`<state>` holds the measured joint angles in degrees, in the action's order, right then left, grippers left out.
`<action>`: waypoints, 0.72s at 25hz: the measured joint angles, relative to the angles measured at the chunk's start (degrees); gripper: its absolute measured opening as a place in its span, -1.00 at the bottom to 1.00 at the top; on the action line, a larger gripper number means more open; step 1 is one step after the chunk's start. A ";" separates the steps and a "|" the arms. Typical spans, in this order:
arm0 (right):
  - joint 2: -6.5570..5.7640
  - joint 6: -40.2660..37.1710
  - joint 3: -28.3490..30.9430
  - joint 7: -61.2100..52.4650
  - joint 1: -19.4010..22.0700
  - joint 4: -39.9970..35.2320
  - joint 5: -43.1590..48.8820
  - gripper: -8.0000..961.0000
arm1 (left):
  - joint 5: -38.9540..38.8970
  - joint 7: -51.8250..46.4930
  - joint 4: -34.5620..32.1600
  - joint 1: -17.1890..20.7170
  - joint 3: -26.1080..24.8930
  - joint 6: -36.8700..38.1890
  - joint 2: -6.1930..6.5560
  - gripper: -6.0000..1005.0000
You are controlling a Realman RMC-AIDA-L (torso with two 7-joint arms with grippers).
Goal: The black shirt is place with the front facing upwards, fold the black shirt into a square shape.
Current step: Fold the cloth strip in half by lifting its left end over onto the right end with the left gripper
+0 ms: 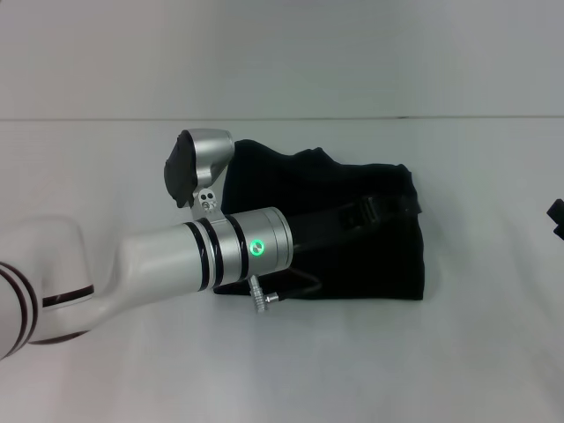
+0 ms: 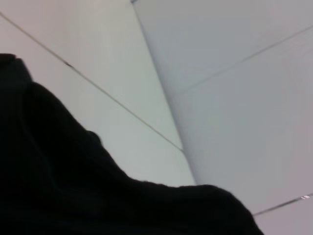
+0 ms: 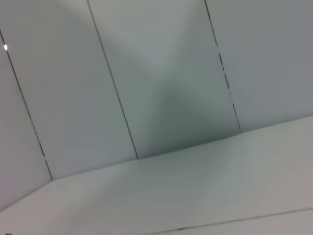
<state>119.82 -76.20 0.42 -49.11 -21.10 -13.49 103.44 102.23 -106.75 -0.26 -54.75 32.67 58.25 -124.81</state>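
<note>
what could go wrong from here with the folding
The left arm reaches over the black shirt, and its gripper sits low on the cloth, dark against dark. Pulling away might snag a layer and undo the fold. The shirt's far edge looks uneven and bunched, so the result may end up lumpy rather than square. The arm also hides the shirt's left part in the head view, so a loose flap there could go unnoticed. The right gripper waits at the table's right edge.
</note>
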 joint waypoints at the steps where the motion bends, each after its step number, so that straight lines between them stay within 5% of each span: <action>1: 0.04 0.00 0.25 0.08 -0.27 0.03 0.00 0.96 | 0.00 -0.04 0.02 0.06 0.00 0.75 0.00 -0.33; 10: 0.21 -0.12 2.43 0.94 -1.41 0.58 0.00 0.96 | 0.13 0.47 -0.94 1.16 0.28 7.26 0.00 0.10; 15: 0.14 -0.29 4.81 0.95 -1.69 1.05 0.00 0.96 | 0.19 1.08 -0.53 0.45 1.14 2.50 0.00 0.30; 18: 0.15 -0.29 5.34 0.95 -1.71 1.07 0.01 0.96 | 0.23 1.45 -0.30 -0.28 2.90 -0.53 0.01 0.63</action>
<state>119.97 -76.49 5.76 -48.16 -22.81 -12.43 103.45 102.46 -105.29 -0.55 -55.04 35.56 57.72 -124.80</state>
